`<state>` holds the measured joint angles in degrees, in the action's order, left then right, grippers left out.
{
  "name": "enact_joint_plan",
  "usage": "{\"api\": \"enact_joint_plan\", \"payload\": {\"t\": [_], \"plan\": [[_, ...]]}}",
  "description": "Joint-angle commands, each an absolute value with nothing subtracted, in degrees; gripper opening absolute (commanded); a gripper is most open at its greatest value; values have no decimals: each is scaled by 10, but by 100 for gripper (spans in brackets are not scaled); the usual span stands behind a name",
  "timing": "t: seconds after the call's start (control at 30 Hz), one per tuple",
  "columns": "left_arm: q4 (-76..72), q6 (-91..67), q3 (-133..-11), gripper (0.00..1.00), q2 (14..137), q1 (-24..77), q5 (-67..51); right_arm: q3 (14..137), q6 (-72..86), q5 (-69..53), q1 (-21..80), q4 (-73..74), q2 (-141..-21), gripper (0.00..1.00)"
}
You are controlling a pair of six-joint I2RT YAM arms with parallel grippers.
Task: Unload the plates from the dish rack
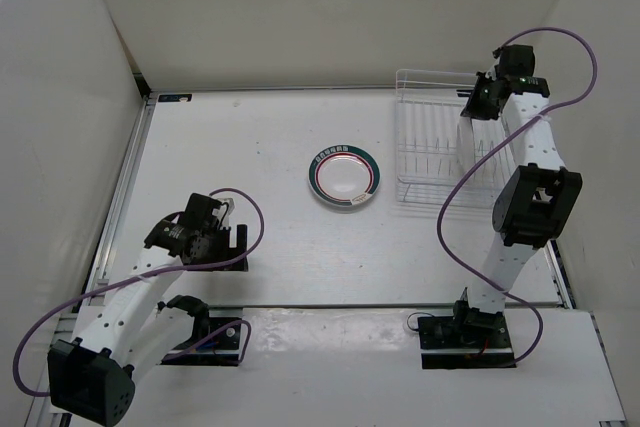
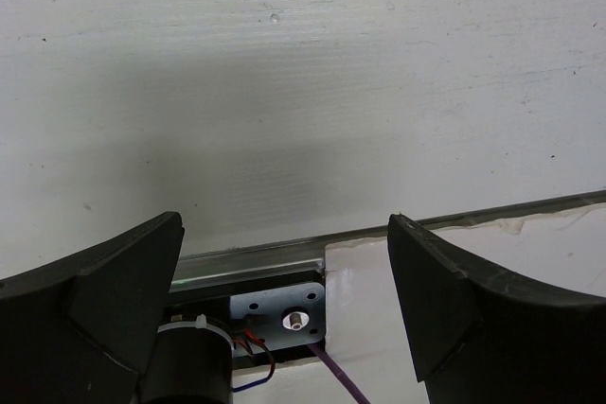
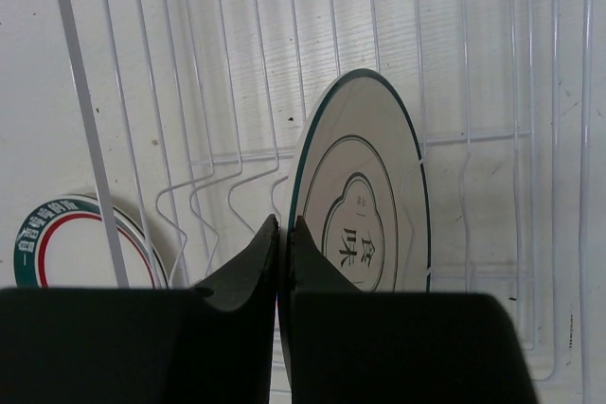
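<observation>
Plate (image 3: 369, 196) upright in dish rack (image 3: 92, 139), rim pinched by right gripper (image 3: 284, 226)

Plate (image 1: 345, 177) flat on table (image 1: 250, 142), just left of rack (image 1: 430, 152); other plate (image 3: 365, 186) upright in rack.

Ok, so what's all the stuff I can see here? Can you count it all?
flat plate: one, white with a green rim and red ring, lying on the table left of the rack
upright plate: one, pale grey with a dark rim, standing on edge in the rack
dish rack: one, white wire, far right part of the table
table: one, white, under everything
cables: two, purple, one looping along each arm
left gripper: one, black, open and holding nothing, near left of the table
right gripper: one, black, shut on the edge of the upright plate
</observation>
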<state>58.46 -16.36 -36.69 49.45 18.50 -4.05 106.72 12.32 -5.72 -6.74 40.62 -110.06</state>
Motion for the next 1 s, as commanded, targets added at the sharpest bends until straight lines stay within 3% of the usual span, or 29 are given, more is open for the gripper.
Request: {"api": "enact_joint_plan", "payload": {"t": [0.0, 0.2, 0.67, 0.97], "plan": [[583, -158, -381, 100, 494, 185, -50, 1091, 98, -75, -71, 411, -1087, 0], [583, -159, -381, 100, 491, 185, -47, 1074, 101, -82, -71, 410, -1072, 0], [584, -159, -380, 100, 486, 186, -48, 1159, 101, -83, -67, 458, -966, 0], [583, -160, -379, 100, 472, 185, -48, 1170, 129, -164, -19, 455, -874, 0]]}}
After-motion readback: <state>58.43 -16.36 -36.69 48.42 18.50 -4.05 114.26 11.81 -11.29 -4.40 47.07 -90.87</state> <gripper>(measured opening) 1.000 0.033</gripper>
